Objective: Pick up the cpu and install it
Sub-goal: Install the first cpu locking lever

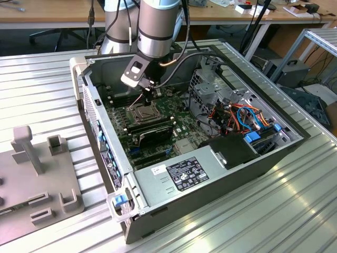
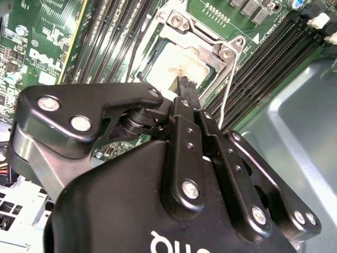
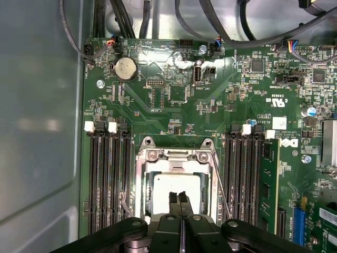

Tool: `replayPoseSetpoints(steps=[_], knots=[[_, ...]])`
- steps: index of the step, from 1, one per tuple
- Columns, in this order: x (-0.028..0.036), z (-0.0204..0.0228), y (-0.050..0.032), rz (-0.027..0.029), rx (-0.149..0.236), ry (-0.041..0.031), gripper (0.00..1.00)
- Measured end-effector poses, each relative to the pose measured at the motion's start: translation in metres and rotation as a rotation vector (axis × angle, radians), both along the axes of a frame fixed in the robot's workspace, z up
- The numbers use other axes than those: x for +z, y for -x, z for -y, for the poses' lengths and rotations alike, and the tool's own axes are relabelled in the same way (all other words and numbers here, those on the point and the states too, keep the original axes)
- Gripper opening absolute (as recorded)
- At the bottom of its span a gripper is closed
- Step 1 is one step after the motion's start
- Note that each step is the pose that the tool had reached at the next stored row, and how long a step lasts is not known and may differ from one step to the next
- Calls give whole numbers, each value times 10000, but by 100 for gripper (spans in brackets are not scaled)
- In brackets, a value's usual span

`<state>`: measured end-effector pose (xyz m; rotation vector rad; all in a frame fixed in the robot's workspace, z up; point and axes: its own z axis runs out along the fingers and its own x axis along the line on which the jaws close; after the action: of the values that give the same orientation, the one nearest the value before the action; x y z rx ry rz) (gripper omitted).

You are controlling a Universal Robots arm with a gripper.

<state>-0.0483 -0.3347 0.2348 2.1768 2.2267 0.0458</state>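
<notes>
Gripper (image 1: 149,99) sits upper middle in the exterior view, fingers pinched together over the cpu (image 3: 159,191), which looks seated in its socket (image 3: 141,182).

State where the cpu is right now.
In the first wrist view the cpu lies in the motherboard socket, between the two banks of memory slots, close under the gripper. By the exterior view, that is the left half of the open case.

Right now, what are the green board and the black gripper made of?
The board looks like glossy green circuit-board laminate, with fine traces and soldered parts. The gripper is probably matte black metal, maybe hard plastic; its links are bolted with shiny screws.
</notes>
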Motion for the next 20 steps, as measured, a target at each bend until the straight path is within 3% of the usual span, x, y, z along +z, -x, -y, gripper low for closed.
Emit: replayPoseSetpoints(steps=[4,14,20], knots=[[38,0,0,1,0,0,11],[41,-3,0,0,0,1,11],[40,-58,0,1,0,1,11]])
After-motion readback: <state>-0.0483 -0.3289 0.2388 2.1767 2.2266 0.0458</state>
